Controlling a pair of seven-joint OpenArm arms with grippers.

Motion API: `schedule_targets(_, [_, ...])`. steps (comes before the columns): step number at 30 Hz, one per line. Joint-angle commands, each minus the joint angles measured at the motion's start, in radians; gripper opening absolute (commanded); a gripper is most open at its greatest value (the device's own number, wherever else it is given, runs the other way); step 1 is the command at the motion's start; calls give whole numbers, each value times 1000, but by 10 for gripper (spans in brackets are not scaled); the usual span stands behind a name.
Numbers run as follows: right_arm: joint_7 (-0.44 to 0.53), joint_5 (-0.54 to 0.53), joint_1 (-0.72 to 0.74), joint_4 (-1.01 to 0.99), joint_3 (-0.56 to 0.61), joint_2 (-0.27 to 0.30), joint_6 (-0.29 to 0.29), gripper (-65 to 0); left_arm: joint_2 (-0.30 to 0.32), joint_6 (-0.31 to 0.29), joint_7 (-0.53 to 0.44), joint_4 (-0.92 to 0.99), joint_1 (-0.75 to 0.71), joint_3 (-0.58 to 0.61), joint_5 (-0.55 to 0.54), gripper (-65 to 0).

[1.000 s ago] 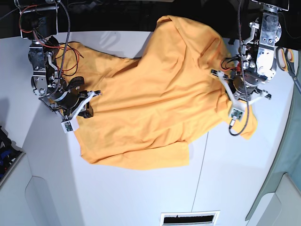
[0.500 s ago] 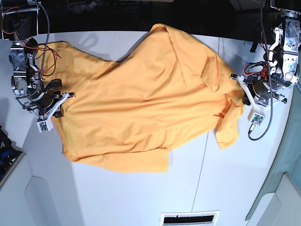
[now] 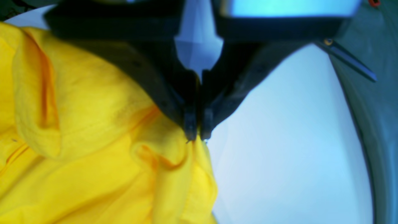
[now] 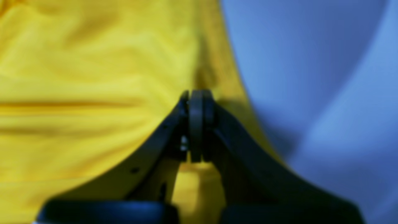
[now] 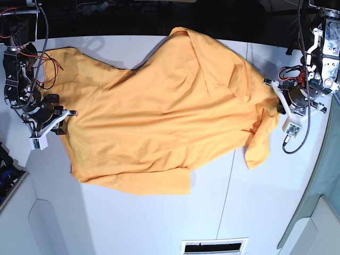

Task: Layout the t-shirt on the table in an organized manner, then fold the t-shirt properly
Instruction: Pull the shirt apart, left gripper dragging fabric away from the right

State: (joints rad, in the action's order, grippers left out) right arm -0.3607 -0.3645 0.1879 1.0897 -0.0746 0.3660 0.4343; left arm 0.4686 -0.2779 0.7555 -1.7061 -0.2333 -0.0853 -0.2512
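The orange-yellow t-shirt [image 5: 159, 117] lies spread and wrinkled across the white table [image 5: 159, 223], one part reaching past the far edge. In the base view my right gripper [image 5: 61, 119] is at the shirt's left edge, and my left gripper [image 5: 275, 101] is at its right edge, where a sleeve hangs folded down. The left wrist view shows the left gripper [image 3: 197, 138] shut on a bunched fold of the t-shirt [image 3: 93, 140] well above the table [image 3: 279, 140]. The blurred right wrist view shows the right gripper [image 4: 197, 96] shut above the t-shirt [image 4: 93, 93] near its edge.
A thin dark seam [image 5: 228, 175] runs down the tabletop right of centre. A slotted vent [image 5: 215, 246] sits at the near edge. Cables hang from both arms. A grey-green panel [image 5: 319, 186] borders the table's right side, and dark clutter [image 5: 6, 164] lies at the left edge.
Both arms have moved outward, away from each other, pulling the shirt wider and flatter. The shirt's left edge has shifted left with the right gripper. Both grippers have stayed shut.
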Motion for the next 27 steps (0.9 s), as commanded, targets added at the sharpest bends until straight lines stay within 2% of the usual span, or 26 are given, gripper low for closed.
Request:
schedule_targets(1, [8,-39,19,34,-8,0,28,-650,16,1,-14,-14,2,-7,-3,-650])
schedule_targets(6, [-37,-56,16,50,-8,-75,89,-650,16,1,-20,-14,-8,-7,-3,-650])
schedule_targets(9, [-36,18,8,24,-8,-116,88,-650,17,0,-24,-14,-8,-7,-2,-650])
schedule_targets(11, [-29,51,5,-9,-8,-122,86,-650,17,-8,-23,-10,-8,-7,-1,-650])
schedule_targets(14, [-1,62,3,-71,-8,-101,86,-650,19,-26,-27,29,-7,-7,0,-650])
schedule_targets(21, [77,62,3,-137,-11,-23,85,-650,34,-27,-60,112,2,-7,0,-650])
schedule_targets(27, [81,62,6,-137,-57,2,55,-650,33,-100,-92,179,57,-7,-53,-650])
